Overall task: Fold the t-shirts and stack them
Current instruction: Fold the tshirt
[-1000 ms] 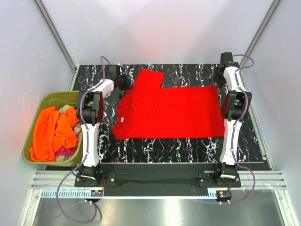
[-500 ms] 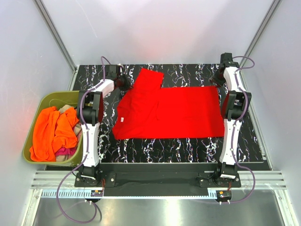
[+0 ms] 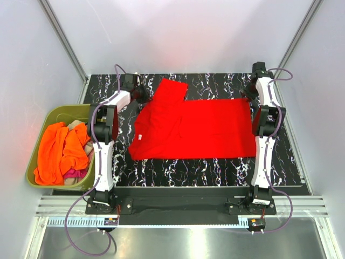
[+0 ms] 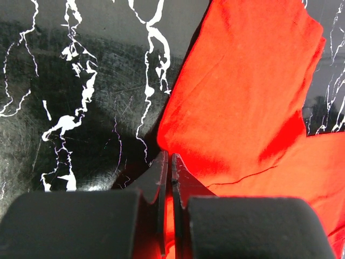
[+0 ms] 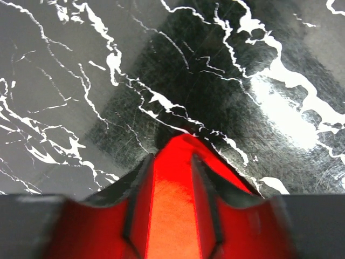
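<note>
A bright red t-shirt (image 3: 194,127) lies spread flat on the black marbled table (image 3: 178,167), with one sleeve pointing to the far side and a small white label (image 3: 139,137) at its left edge. My left gripper (image 3: 144,94) sits at the shirt's far left edge, by the sleeve. In the left wrist view its jaws (image 4: 168,157) are shut on a thin fold of the red cloth (image 4: 242,91). My right gripper (image 3: 250,95) is at the shirt's far right corner. There the red cloth (image 5: 172,216) fills the gap between its fingers (image 5: 171,155), which still stand apart around it.
An olive-green tub (image 3: 49,116) stands off the table's left side. It holds a crumpled orange t-shirt (image 3: 59,151), with a magenta one (image 3: 73,174) and a beige one (image 3: 77,127) showing under it. White walls enclose the table on three sides.
The left gripper has shut on the red shirt's far edge. The right wrist has shifted slightly to the left and toward the near side. The shirt lies as before.
</note>
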{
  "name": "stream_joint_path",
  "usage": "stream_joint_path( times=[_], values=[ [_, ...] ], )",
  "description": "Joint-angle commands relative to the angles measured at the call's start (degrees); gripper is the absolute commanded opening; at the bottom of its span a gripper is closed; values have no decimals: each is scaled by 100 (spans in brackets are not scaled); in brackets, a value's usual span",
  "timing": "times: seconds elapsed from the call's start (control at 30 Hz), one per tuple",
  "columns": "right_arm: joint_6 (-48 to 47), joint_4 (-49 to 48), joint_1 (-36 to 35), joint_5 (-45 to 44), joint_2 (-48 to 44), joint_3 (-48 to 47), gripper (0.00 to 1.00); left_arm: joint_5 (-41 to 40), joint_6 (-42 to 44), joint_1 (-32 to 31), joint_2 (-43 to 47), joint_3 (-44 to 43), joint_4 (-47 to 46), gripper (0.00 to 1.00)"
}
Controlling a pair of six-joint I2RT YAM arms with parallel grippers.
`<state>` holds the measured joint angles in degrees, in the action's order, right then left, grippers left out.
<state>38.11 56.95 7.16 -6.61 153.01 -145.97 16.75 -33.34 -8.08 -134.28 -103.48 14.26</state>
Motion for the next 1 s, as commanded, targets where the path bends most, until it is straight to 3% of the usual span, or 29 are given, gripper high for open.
stream_joint_path(
  times=[0.0, 0.4, 0.63, 0.77, 0.97],
  values=[
    [250, 404, 31, -51, 413, -125, 37, 109, -58, -1, 508, 3, -301, 0],
    [-39, 493, 31, 238, 554, -623, 0, 144, -41, 17, 569, 30, -301, 0],
    [-286, 396, 66, 318, 221, -740, 0, 170, -58, 17, 587, 30, -301, 0],
    [-540, 203, 49, 319, -183, -380, 23, 241, -129, 8, 561, 91, -319, 0],
    [-1366, -34, -13, -191, -526, 33, 46, 232, -120, 8, 587, 249, -363, 0]
  ],
)
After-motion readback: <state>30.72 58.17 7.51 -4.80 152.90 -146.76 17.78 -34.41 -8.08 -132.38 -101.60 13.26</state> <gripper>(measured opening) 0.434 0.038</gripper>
